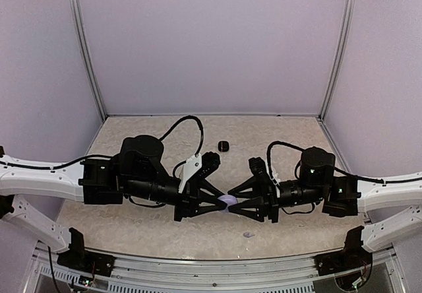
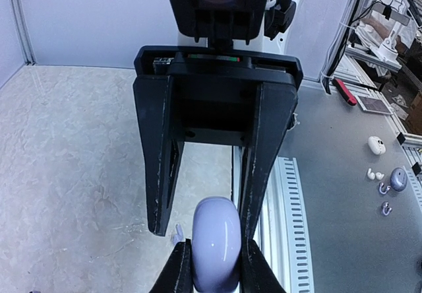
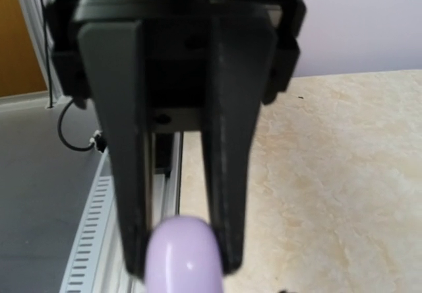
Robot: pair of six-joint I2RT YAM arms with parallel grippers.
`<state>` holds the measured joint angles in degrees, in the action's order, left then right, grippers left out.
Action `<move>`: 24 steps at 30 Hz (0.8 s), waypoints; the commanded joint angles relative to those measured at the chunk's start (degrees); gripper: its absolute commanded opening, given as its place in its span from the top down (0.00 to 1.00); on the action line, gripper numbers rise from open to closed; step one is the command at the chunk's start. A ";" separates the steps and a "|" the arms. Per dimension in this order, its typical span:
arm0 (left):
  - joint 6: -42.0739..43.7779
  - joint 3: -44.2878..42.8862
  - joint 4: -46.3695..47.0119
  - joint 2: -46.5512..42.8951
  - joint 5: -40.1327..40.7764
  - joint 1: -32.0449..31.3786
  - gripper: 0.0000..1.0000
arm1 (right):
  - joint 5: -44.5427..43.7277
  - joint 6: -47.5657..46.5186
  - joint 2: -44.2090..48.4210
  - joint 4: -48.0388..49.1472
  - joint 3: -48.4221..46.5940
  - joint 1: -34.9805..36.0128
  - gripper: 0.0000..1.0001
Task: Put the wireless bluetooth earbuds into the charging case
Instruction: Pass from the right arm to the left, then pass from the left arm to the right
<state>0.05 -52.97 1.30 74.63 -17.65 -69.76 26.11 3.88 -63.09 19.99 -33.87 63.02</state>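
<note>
While both arms reach in from the sides, the top view shows me the left tool (image 1: 219, 202) and right tool (image 1: 239, 204) meeting tip to tip over the middle of the bench (image 1: 132, 220), nearer its front edge. The lavender case (image 1: 229, 201) sits between them, off the surface. A small black thing (image 1: 224, 146) lies toward the back edge. What looks like a lavender bud (image 1: 248, 234) lies near the front edge, just right of the case, though it is too small for me to be sure.

From the left wrist, the left tool (image 2: 214, 273) is clamped on the case (image 2: 214, 240), with its fingers (image 2: 179, 270) pressed to both sides. The right tool (image 2: 208, 230) faces me with its jaws apart: one finger is against the case, and the other stands off with a gap.

From the right wrist, the picture is blurred. The case (image 3: 181, 247) is at the bottom edge, flanked by the fingers of the left tool (image 3: 181, 266). The right tool's own fingers are out of this view.
</note>
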 commanded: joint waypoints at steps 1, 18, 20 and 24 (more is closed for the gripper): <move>-0.23 -1.03 1.73 -1.66 -1.42 0.61 0.89 | -0.01 1.10 0.14 1.07 1.13 -1.10 0.56; 1.29 -2.26 0.90 -0.42 -1.54 0.59 0.89 | 3.75 1.17 -2.92 1.22 -1.18 -1.24 0.67; 1.64 -2.44 0.60 0.02 -1.44 0.41 0.89 | 4.11 1.32 -2.92 1.49 -1.20 -1.26 0.66; 2.13 -2.58 0.43 0.34 -1.18 0.26 0.90 | 5.09 1.50 -2.91 1.81 -1.28 -1.26 0.65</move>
<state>0.67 -53.32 1.15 74.52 -18.06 -69.21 29.74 5.06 -65.80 20.32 -33.74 62.33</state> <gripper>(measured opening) 0.202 0.348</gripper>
